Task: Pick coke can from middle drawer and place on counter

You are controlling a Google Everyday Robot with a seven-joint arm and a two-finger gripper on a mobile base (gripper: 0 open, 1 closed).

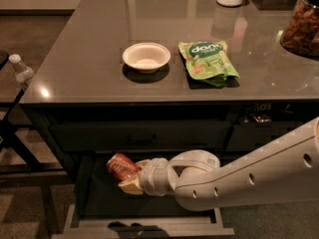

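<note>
While the gripper clamps the can between its pale fingers, it hangs over the dark inside of the open drawer, at about 7 o'clock from the view's centre. The can lies tilted in the grasp, at the gripper's 10 o'clock side. The white arm reaches in from 4 o'clock. The counter spreads above the drawer. On it sits a white bowl, at 12 o'clock of the can, with a green bag at the bowl's 3 o'clock, near but apart. A jar stands at the bag's 2 o'clock. Off the counter's edge, at the bowl's 9 o'clock, stands a clear bottle.
</note>
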